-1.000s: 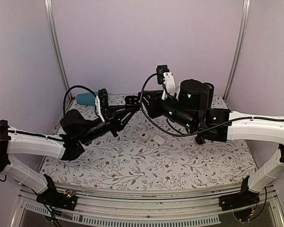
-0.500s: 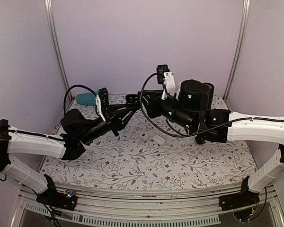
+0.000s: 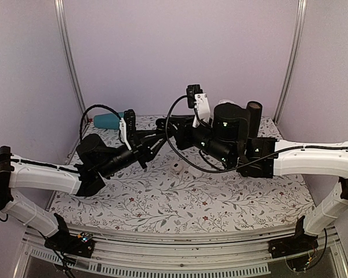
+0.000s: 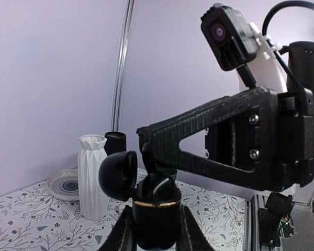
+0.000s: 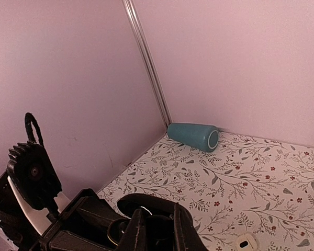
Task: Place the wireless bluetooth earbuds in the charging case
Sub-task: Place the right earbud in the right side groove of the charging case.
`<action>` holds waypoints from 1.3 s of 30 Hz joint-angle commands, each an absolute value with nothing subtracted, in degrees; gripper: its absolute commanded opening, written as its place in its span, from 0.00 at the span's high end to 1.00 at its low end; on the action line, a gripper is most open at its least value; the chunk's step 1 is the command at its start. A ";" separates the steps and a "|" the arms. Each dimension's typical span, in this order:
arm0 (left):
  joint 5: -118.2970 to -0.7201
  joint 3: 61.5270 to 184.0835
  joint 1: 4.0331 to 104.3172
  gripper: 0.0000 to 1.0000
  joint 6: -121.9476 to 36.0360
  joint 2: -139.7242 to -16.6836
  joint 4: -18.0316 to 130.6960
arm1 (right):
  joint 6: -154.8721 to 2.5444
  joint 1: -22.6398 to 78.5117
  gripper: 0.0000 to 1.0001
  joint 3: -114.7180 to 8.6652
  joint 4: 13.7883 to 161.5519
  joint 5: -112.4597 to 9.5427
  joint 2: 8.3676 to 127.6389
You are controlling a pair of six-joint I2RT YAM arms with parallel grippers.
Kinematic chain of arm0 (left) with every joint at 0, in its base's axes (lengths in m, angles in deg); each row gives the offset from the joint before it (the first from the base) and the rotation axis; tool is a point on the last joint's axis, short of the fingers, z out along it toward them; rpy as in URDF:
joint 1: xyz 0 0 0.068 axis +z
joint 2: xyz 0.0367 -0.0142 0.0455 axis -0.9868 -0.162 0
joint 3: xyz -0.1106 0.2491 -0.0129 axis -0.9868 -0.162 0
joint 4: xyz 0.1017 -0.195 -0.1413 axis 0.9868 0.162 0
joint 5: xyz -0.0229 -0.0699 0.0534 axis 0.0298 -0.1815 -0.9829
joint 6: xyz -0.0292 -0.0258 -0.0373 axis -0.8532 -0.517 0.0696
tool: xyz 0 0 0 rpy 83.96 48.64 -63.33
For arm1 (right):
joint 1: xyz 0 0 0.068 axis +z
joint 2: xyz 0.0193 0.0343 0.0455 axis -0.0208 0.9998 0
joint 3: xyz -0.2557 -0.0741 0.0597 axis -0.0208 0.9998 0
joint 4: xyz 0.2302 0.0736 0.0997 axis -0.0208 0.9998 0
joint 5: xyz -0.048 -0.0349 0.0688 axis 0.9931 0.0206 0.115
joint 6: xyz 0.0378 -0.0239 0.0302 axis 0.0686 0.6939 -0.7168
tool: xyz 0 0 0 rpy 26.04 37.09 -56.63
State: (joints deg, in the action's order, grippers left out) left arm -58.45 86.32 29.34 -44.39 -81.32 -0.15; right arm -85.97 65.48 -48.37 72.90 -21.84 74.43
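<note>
We held the case (image 4: 157, 212) upright between the clamped fingers of the left gripper (image 4: 156, 232), with its long axis level, its opening up and its lid (image 4: 118, 175) swung aside. The right gripper (image 4: 146, 154) had shifted left, and its tips now met the opening. We could not tell its grip.

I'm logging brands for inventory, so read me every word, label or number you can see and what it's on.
No readable text anywhere.
The charging case, white vase, teal cup and wrist camera show no lettering in these views.
The tablecloth carries only a floral pattern.
</note>
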 commanded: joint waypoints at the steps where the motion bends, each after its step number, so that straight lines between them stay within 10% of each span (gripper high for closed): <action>1: -59.74 88.73 28.47 1.00 -43.34 -80.75 -3.63 | -84.80 66.20 0.96 -49.23 76.35 -18.70 75.77; 39: -60.65 87.75 28.34 1.00 -42.45 -78.71 -3.60 | -84.30 66.14 0.96 -48.91 77.67 -13.44 73.93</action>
